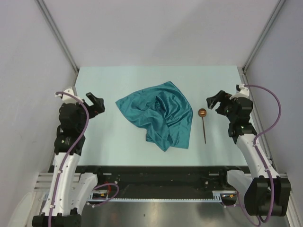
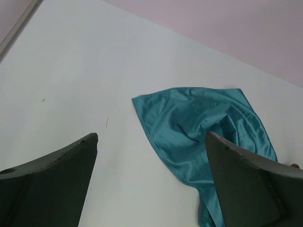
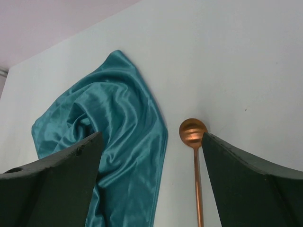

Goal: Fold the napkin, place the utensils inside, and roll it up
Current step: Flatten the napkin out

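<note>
Pale table in a plain white booth.
The mint-tinted table is boxed in by white walls, with a grey metal strut at each far corner, a black rail along its near edge, and dull steel plate below.

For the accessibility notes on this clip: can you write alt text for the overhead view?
A crumpled teal napkin lies on a pale table, a copper spoon just right of it, not touching. The left gripper and right gripper hover open and empty at either side.

The napkin is shiny satin-like cloth; the spoon looks polished copper-toned metal.
</note>
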{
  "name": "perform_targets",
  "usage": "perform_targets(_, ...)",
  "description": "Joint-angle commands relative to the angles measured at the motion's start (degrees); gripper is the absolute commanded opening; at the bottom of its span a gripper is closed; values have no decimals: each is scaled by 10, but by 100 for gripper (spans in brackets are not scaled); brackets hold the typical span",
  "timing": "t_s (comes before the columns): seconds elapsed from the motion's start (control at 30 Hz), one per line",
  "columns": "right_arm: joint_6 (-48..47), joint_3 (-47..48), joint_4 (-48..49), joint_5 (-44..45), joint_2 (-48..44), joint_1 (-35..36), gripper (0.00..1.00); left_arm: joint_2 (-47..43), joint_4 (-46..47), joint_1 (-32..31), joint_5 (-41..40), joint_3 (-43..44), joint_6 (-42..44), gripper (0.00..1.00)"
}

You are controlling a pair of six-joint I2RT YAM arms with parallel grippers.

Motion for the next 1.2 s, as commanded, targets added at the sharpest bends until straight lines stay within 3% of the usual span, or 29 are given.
perform_targets(0.0, 6, 40, -25, -23, 13, 30, 90, -17, 24, -3, 7, -15, -18, 100)
perform_targets(0.1, 2, 48, -59, 9, 22, 63, 89, -23, 49, -47, 4, -38, -29, 100)
perform_targets(0.3, 19, 59, -145, 83, 48, 151, 87, 60, 107, -254, -73, -69, -58, 97)
perform_targets(0.43, 47, 56, -203, 122, 65, 197, 85, 205, 165, -396, -51, -76, -105, 92)
perform_targets(0.53, 61, 43, -233, 156, 62, 224, 84, 287, 203, -453, 7, -62, -133, 88)
perform_targets(0.6, 75, 34, -241, 159, 56, 228, 84, 351, 221, -469, 56, -54, -147, 81)
perform_targets(0.7, 87, 17, -244, 149, 43, 233, 84, 399, 222, -486, 64, -53, -161, 76)
perform_targets(0.83, 91, 0, -251, 145, 48, 238, 84, 404, 187, -485, -19, -60, -162, 76)
perform_targets(1.17, 74, 6, -282, 145, 106, 265, 76, 400, 222, -388, -27, -89, -169, 76)
